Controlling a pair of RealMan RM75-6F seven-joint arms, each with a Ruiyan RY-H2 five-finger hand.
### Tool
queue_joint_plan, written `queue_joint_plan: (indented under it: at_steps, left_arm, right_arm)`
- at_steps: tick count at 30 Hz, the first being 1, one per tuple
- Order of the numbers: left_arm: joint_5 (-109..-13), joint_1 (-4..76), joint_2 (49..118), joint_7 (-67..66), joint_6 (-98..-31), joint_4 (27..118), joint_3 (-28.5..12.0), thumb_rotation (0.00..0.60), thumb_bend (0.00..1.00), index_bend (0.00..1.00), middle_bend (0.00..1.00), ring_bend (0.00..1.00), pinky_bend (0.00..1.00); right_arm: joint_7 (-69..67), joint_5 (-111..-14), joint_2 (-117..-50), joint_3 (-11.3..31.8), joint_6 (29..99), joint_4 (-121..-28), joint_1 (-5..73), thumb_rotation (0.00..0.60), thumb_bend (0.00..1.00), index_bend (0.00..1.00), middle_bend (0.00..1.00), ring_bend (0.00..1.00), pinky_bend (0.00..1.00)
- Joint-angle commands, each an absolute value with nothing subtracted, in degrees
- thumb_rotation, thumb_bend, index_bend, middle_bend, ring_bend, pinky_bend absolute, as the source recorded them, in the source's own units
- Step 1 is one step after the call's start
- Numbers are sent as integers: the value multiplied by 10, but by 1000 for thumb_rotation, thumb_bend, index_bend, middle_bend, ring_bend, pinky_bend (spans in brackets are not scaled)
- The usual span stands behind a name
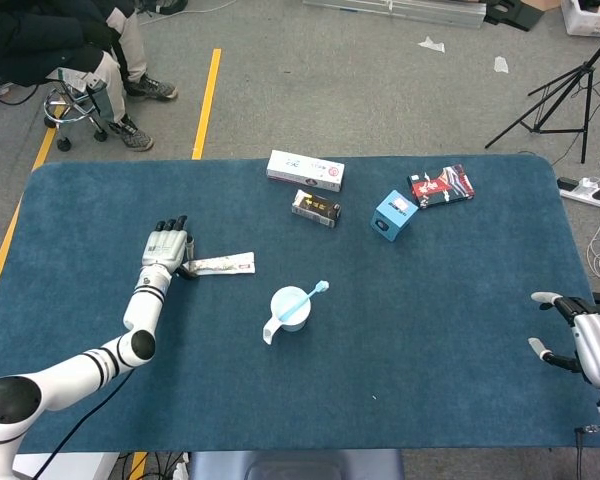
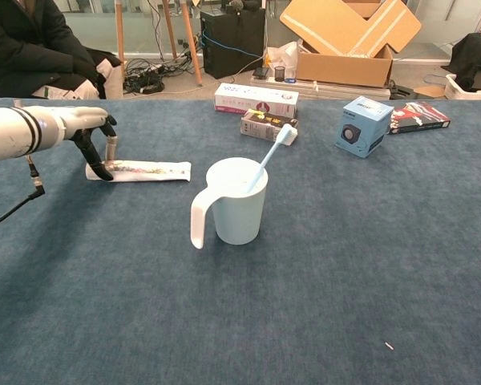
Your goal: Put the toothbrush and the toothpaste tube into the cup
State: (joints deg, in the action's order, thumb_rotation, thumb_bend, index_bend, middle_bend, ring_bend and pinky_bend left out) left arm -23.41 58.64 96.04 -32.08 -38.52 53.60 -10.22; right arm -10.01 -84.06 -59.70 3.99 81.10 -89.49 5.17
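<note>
Your left hand (image 2: 86, 128) hangs over the left end of the toothpaste tube (image 2: 144, 170), fingers (image 2: 100, 156) pointing down with the tips at or touching that end; whether they have actually closed on it you cannot tell from either view. Your right hand (image 1: 580, 338) waits at the near right edge of the blue table (image 1: 460, 330), fingers spread and holding nothing, well apart from everything. Farther back sit a white carton (image 1: 305, 170), a dark box (image 1: 316, 208), a blue cube box (image 1: 393, 214) and a red packet (image 1: 441, 186), none of which you need. Near the middle stands the cup (image 2: 236, 202), upright, handle toward the near left, with the toothbrush (image 2: 271, 152) already leaning inside, head up and to the right. That leaves the tube, lying flat to the left of the cup and apart from it. It looks light, soft and partly flattened, so expect it to buckle and slip if you squeeze the middle. Better to pinch it across the stiffer end under your fingers, lift it clear of the cloth, and lower it end-first beside the brush, gently, since the cup looks light enough to tip.
</note>
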Motion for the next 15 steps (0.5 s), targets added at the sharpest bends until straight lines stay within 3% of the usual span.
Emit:
queue_joint_plan:
  at_steps: [1,7,15]
  left_arm:
    - [-231,586,962,-323,-383,534,-103,600,101,535,0,0,0]
    - [-217,587,960,-326,-374,533,-108,600,108,542,0,0,0]
    - [-202,587,953,-333,-374,542,-107,600,299,555,0,0,0]
  right_arm:
    - [-100,-841,-597,40,811,-895,52,600,158,333,417,338,473]
    - [-101,-840,-597,40,811,-895,52,600,157,332,418,338,473]
    - [-100,-840,-597,40,810,-895,52,600,158,333,418,338,473]
